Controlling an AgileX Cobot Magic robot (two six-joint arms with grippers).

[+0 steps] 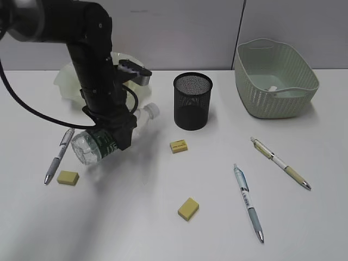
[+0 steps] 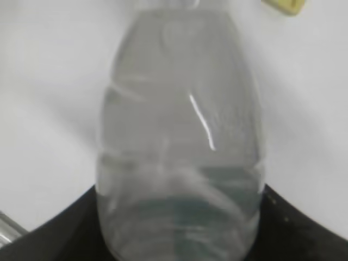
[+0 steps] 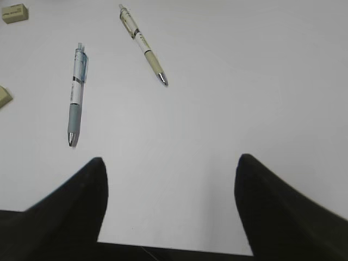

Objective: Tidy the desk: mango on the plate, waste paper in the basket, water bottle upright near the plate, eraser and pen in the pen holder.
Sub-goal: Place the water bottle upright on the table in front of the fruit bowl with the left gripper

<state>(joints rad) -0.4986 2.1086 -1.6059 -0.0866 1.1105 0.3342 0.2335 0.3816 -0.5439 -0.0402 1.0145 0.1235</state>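
while the water bottle (image 1: pixel 103 138) lay tilted on the table (image 1: pixel 217 228), cap toward the pen holder, the left gripper (image 1: pixel 111 133) was clamped around its labelled body. only the left wrist view showed the clear bottle filling the frame. the right wrist view alone showed the right gripper (image 3: pixel 171 174) with fingers apart above bare table, near the blue pen (image 3: pixel 75 95) and the beige pen (image 3: pixel 142 45).

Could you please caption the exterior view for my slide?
Left tool grips the tilted water bottle amid scattered pens and erasers.
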